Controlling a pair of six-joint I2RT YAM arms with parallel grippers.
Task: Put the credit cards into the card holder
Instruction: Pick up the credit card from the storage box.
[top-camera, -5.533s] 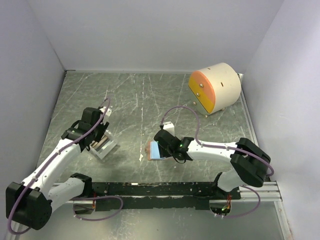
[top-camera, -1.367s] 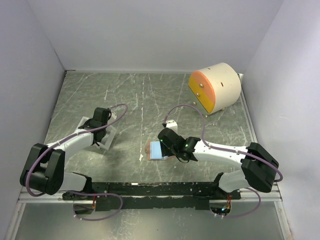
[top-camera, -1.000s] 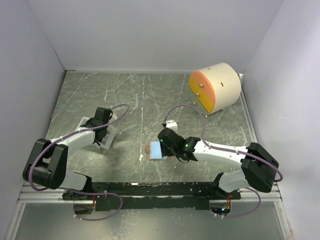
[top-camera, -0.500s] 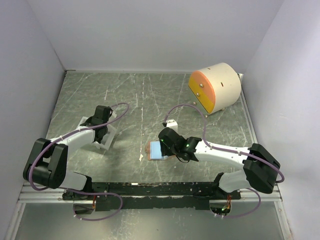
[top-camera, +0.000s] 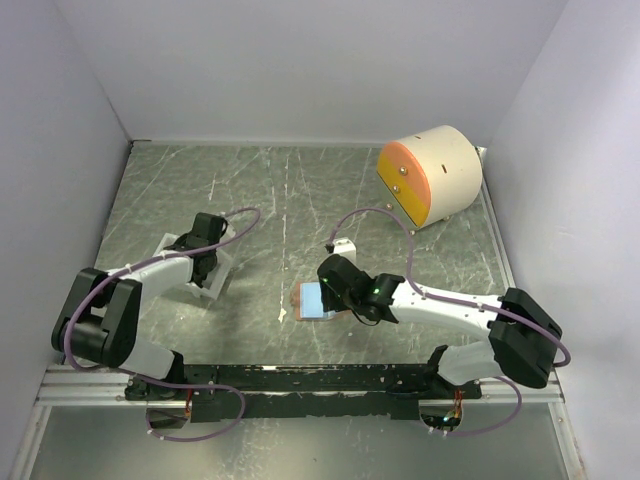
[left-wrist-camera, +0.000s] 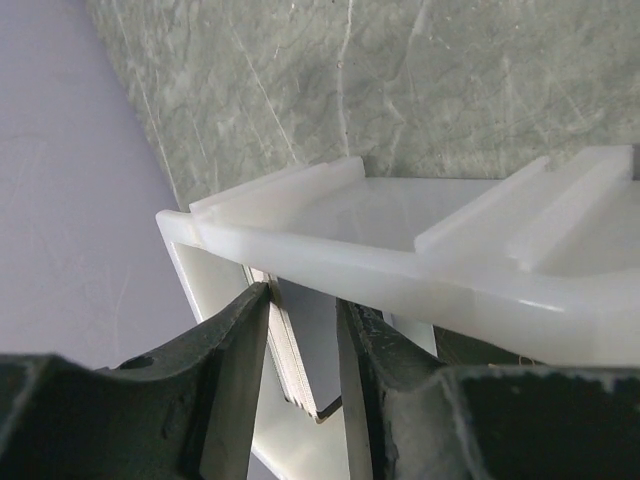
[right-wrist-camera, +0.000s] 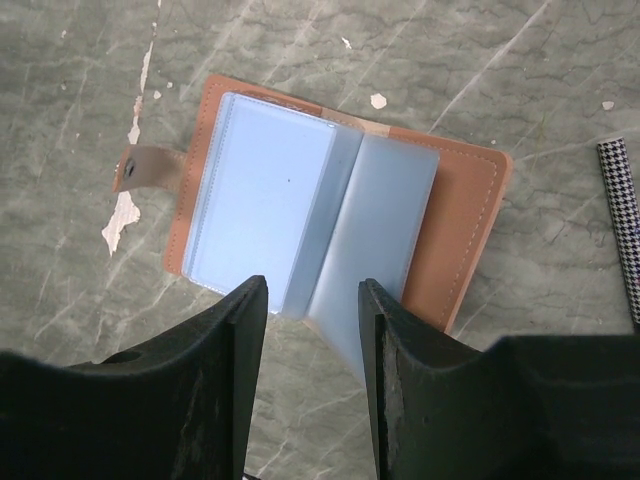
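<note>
White plastic tray (left-wrist-camera: 330, 250) walls crowd thin upright credit cards (left-wrist-camera: 283, 340) between parted fingers of the left gripper (left-wrist-camera: 303, 300); right of the tray, spread fingers of the right gripper (right-wrist-camera: 312, 290) straddle the open salmon leather card holder (right-wrist-camera: 465, 230)

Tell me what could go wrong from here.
1. The left gripper straddles a stack of cards standing in the tray. Closing may pinch several cards, not one.
2. The tray looks light, so lifting could drag or tip it.
3. The holder lies open under the open right gripper, its sleeves loose. Unless pinned, it may slide or fold as a card goes in.
</note>
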